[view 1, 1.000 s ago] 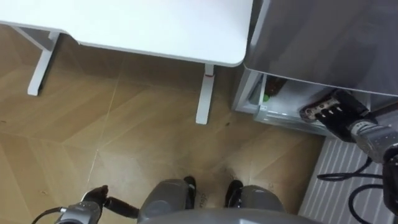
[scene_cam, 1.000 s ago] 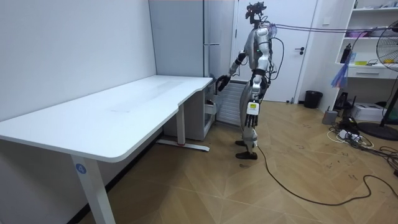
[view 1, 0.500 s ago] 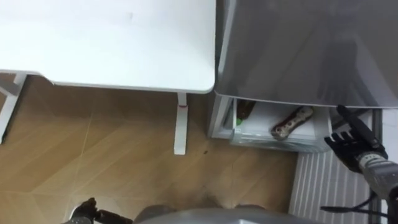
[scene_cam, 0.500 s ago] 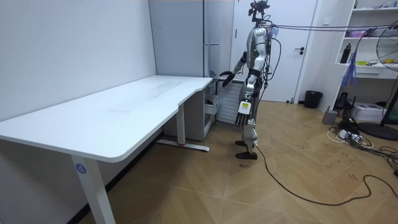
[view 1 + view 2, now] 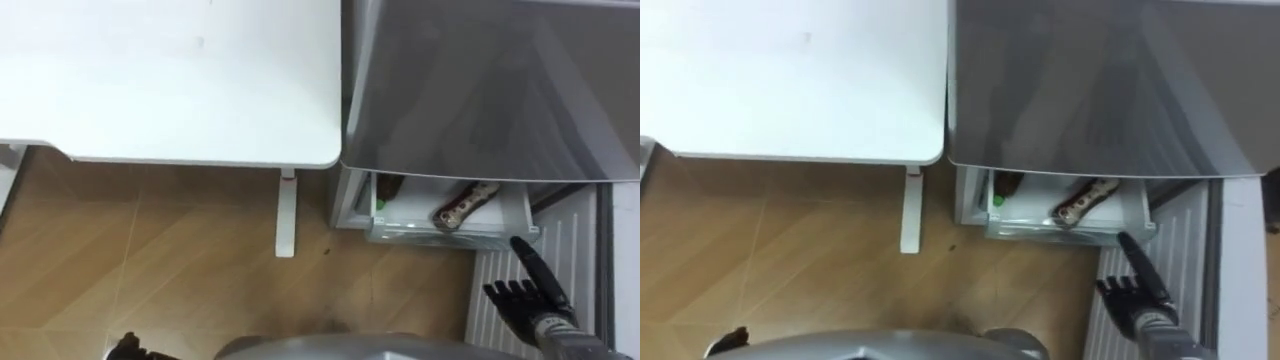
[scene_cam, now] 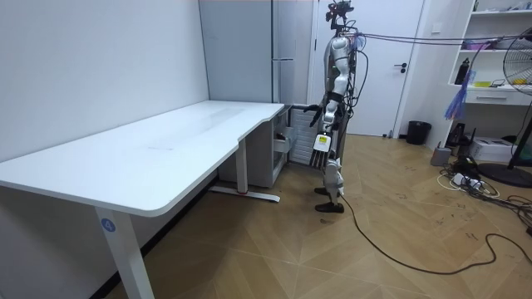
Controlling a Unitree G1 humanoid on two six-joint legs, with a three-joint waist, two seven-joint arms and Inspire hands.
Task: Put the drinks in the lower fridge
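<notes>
The grey fridge [image 5: 480, 90] stands right of the white desk, and its lower drawer [image 5: 445, 232] is pulled out. In it lie a dark bottle with a green cap [image 5: 386, 188] and a brown patterned bottle [image 5: 464, 204]. My right hand [image 5: 527, 293] hangs open below and to the right of the drawer, fingers straight, holding nothing and clear of the bottles. A dark bit of my left hand [image 5: 124, 348] shows at the bottom left edge. In the room view I stand upright before the fridge [image 6: 278, 50] with one arm stretched toward it.
The white desk [image 5: 170, 80] fills the upper left, with its leg [image 5: 286, 213] close to the fridge's left side. The open fridge door's ribbed white inner side [image 5: 565, 240] is at the right. Bare wooden floor [image 5: 150, 260] lies below the desk.
My right hand has moved away from the patterned bottle in the drawer, fingers still open. The eye view has shifted, bringing desk and fridge closer.
</notes>
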